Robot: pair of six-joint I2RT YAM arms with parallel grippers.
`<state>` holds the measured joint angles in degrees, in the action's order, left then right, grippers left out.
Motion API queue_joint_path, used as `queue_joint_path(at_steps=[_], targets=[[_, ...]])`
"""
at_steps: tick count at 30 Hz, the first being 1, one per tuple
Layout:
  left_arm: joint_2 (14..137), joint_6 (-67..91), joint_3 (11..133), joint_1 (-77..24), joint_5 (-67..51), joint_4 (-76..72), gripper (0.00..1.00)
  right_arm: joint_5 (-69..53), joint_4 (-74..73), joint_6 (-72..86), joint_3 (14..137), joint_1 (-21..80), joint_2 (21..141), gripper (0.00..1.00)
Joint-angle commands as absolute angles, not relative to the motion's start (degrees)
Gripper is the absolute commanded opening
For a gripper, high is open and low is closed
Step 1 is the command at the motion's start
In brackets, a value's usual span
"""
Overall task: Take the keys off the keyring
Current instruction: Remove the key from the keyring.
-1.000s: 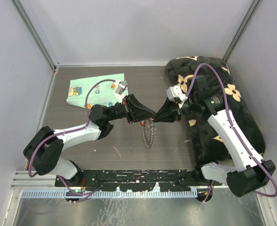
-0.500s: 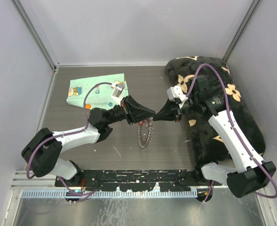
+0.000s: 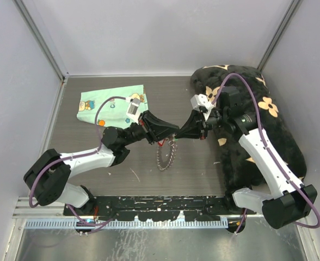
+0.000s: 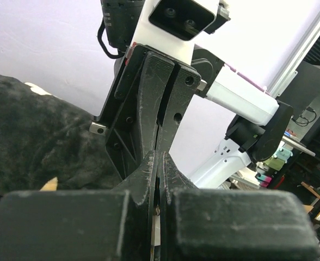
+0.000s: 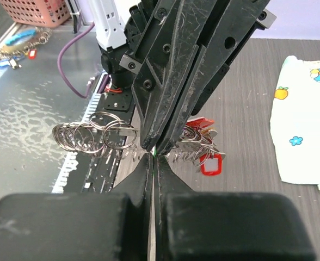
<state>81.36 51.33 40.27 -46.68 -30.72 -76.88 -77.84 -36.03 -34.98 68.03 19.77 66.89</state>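
We are pinching the large thin silver wire keyring [image 3: 164, 155] in our black left gripper [image 3: 175, 132] at mid-scene, small silver rings [image 5: 201, 147] dangling. Our black right gripper [image 3: 182, 135] is pressing closed against it, tip to tip.

No text, label, brand or number is readable anywhere.

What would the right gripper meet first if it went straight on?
The left gripper: it points straight back at the right gripper, nearly tip to tip, with the keyring hanging there. Depth is unclear.
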Motion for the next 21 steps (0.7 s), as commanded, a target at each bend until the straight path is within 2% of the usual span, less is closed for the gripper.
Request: queue_joint_path(at_steps=[1,10,21], targets=[[78.41,49.22,41.25,-47.63,-27.48,-81.92,0.00,-79.75,-26.37,-24.14,66.73,20.23,65.15,0.07],[76.80,46.30,39.46,-48.29,-24.24,-81.91,0.00,-80.97,-26.56,-21.01,68.63,17.89,64.05,0.37],[73.41,43.24,36.23,-48.99,-18.34,-81.91,0.00,-80.75,-32.71,-23.41,74.12,16.41,64.33,0.45]])
